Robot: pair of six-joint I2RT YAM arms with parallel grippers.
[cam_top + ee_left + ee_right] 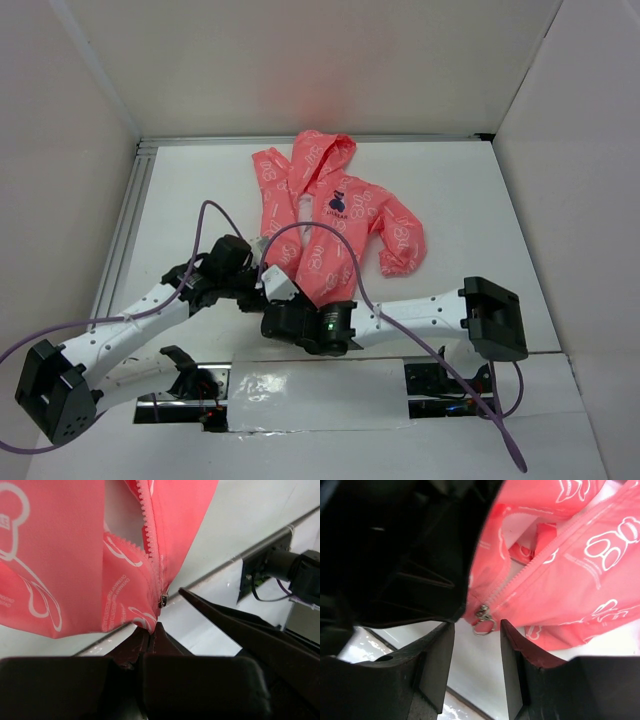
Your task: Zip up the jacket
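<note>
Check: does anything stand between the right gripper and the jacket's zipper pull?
Nothing visible does. The zipper pull hangs at the jacket hem, just ahead of the open right gripper. The left gripper pinches the hem beside it.

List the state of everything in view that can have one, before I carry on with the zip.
Coral-pink hooded fabric jacket with white print: lying on the white table, front open above the hem.
Small metal zipper slider: at the bottom of the track.
Ring-shaped pull tab: hanging free.
Left arm's black fingers: shut, pinching the jacket's bottom hem by the slider.
Right arm's black fingers: open, pull tab at their mouth, not gripped.
</note>
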